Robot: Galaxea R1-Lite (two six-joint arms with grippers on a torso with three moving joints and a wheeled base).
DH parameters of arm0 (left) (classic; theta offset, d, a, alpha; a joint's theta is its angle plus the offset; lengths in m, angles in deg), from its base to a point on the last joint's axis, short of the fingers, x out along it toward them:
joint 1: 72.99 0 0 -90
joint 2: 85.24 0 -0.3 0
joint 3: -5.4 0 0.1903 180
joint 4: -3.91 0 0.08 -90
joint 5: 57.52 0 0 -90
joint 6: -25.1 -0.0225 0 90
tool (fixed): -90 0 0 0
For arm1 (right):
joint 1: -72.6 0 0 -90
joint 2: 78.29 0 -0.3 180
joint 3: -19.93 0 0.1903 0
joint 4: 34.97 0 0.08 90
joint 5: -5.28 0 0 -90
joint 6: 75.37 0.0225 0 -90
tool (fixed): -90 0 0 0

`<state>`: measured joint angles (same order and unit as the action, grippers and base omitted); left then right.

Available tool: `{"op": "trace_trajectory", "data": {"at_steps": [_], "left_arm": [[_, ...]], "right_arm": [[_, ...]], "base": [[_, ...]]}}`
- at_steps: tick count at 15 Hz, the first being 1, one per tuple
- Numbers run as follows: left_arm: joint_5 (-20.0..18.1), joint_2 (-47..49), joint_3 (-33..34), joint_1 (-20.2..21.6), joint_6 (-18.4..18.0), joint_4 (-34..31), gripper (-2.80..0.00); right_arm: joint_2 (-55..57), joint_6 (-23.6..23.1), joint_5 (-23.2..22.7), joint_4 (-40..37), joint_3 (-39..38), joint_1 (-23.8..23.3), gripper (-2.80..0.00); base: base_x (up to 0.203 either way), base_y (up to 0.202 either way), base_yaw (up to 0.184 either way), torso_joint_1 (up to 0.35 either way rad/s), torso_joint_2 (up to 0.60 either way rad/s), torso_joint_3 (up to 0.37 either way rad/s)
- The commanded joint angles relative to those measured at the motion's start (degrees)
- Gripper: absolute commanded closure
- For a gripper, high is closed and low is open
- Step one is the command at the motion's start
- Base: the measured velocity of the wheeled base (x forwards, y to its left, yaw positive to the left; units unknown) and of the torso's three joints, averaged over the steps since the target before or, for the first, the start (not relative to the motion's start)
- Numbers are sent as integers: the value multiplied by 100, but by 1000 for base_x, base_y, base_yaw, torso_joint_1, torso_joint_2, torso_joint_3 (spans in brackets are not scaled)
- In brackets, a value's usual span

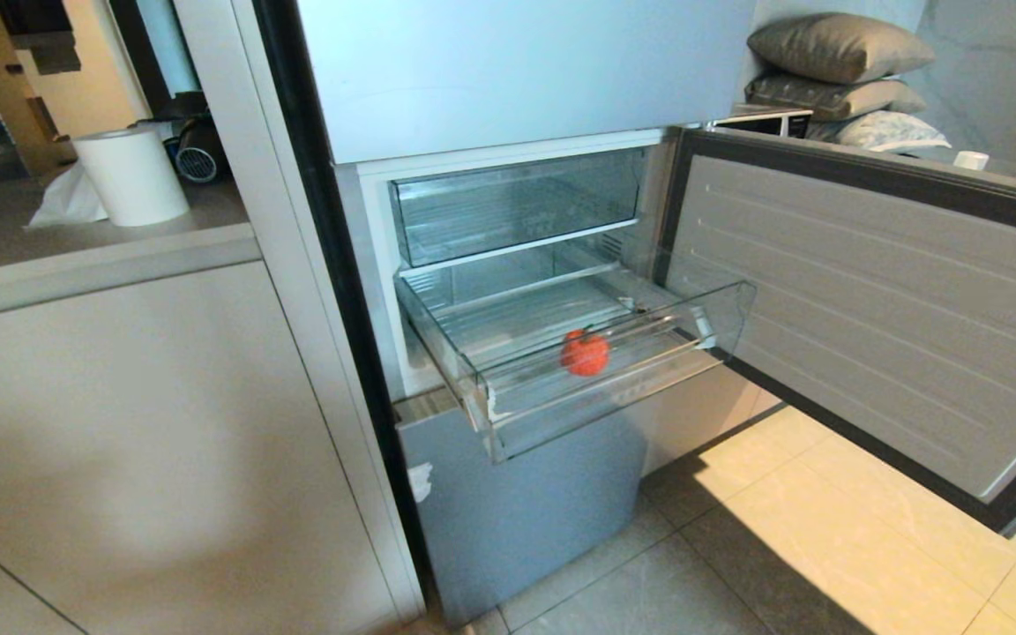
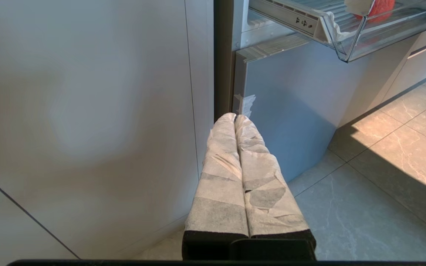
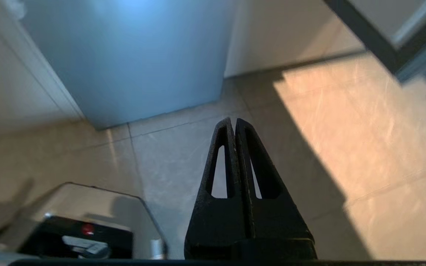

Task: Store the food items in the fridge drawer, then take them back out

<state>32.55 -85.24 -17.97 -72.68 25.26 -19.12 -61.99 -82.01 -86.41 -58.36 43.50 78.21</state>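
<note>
Right gripper (image 3: 234,123), fingers pressed together, empty, low over floor tiles (image 3: 183,155); left gripper (image 2: 235,119), wrapped fingers together, empty, beside fridge base; beyond, red tomato (image 1: 585,353) near front lip of pulled-out clear fridge drawer (image 1: 508,423).

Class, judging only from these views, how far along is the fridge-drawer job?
Done: the fridge drawer is pulled out, with one red food item inside. In hand: nothing; left gripper and right gripper are shut, empty and low. Left: the second item is unseen; retrieval remains.
</note>
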Motion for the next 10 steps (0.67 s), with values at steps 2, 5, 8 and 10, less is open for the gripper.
{"op": "trace_trajectory", "data": {"at_steps": [2,5,8,10], "left_arm": [[1,1,0,4,2,2,0],[1,9,8,-4,2,2,0],[1,9,1,4,2,2,0],[1,9,5,0,2,2,0]], "right_arm": [[-56,125,23,-50,-16,334,0],[-56,381,130,-42,-21,527,0],[-71,469,137,-42,-21,49,0],[-399,269,99,-41,-21,-567,0]], "base": [[0,0,0,0,0,0],[0,0,0,0,0,0],[0,0,0,0,0,0],[0,0,0,0,0,0]]}}
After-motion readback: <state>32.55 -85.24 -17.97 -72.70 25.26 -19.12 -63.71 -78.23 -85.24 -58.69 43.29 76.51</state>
